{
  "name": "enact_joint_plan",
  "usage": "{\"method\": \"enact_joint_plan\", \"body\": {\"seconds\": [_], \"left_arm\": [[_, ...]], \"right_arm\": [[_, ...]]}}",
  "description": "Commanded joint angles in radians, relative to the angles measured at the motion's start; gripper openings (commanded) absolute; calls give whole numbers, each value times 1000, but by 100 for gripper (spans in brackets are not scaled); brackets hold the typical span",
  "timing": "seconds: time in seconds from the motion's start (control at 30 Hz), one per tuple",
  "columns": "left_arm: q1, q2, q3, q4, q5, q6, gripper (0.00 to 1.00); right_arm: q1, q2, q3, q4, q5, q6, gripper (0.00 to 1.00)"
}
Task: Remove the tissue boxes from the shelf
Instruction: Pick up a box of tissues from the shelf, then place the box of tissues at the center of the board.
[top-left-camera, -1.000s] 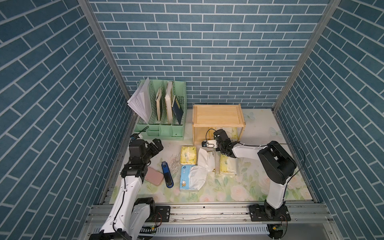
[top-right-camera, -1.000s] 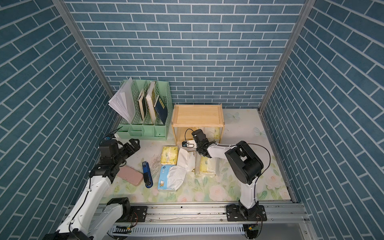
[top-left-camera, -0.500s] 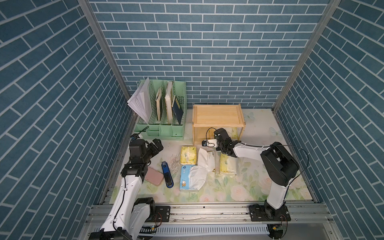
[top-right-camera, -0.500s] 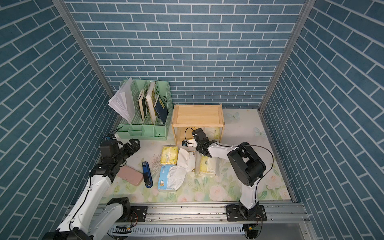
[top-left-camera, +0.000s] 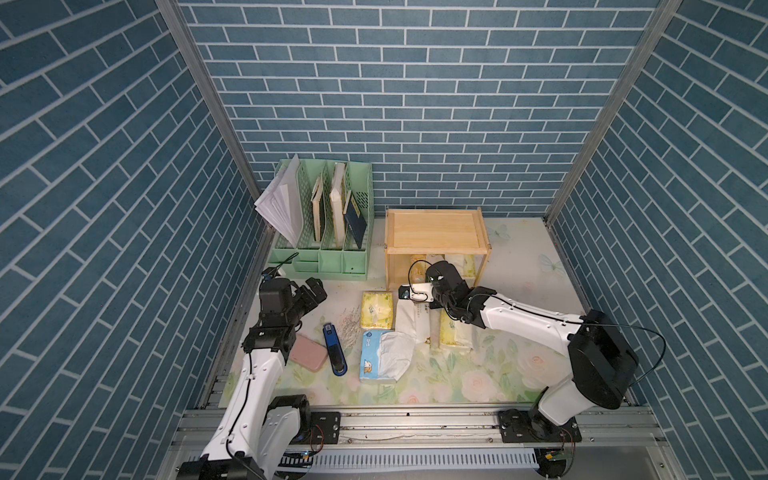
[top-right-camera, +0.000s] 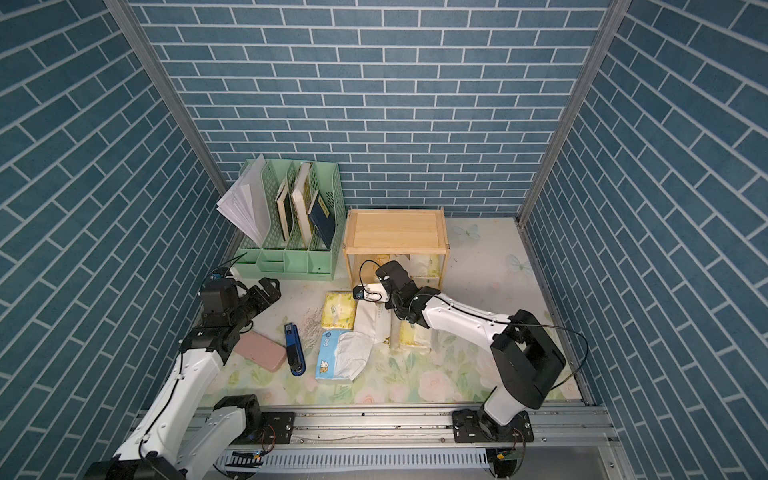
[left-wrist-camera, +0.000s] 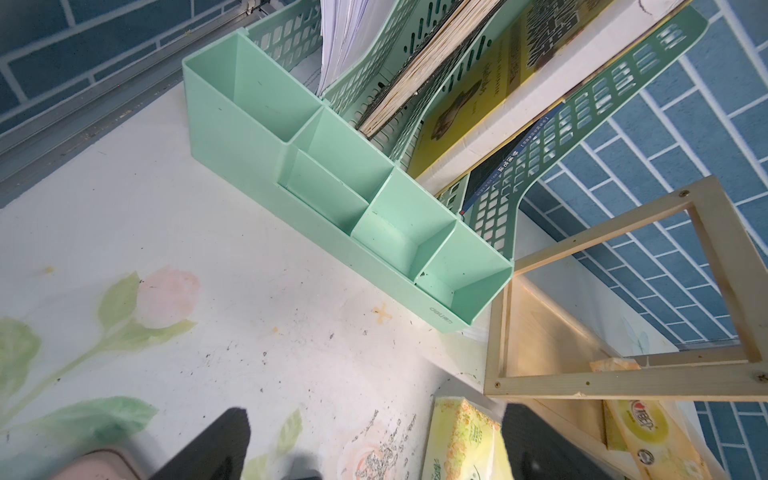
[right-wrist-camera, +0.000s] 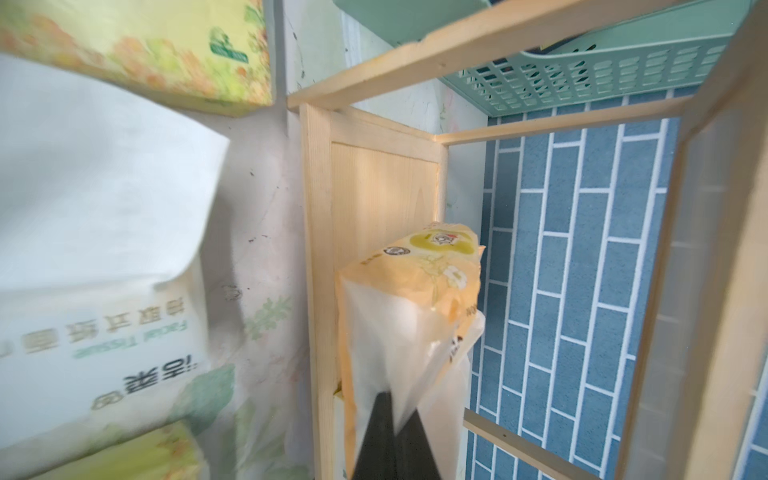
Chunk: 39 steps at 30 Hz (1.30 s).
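Blue brick walls, floral mat, left fingers wide, right fingers pinching peach pack

**Item count on bench and shelf**

Six tissue packs were visible. Four lay on the bench: two yellow packs, one white pack and one light blue pack. Two sat in the single wooden shelf: a peach pack and a yellowish pack. Also present were one green file organizer, one pink case, one blue stapler and two robot arms.
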Motion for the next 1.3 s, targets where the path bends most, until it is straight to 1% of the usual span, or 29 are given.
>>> {"method": "enact_joint_plan", "body": {"seconds": [0.0,0.17,0.3,0.6,0.8,1.03,1.17,1.27], "left_arm": [[5,-3,3,2,-4,14,100],[5,-16,4,-15,-7,18,100],[5,-24,2,-12,-8,17,100],[5,-20,6,-6,-20,26,100],[5,-30,-1,-12,-25,36,100],[5,-26,3,-16,-25,41,100],[5,-28,3,-18,-34,43,100],[5,-26,4,-18,-34,42,100]], "right_arm": [[41,-63,8,-135,5,110,0],[112,-121,64,-311,-7,213,0],[155,-152,141,-481,-23,300,0],[339,-164,271,-785,29,486,0],[431,-168,327,-950,-39,611,0],[464,-163,355,-1068,-179,695,0],[469,-165,340,-1088,-223,706,0],[472,-168,315,-1078,-233,696,0]]}}
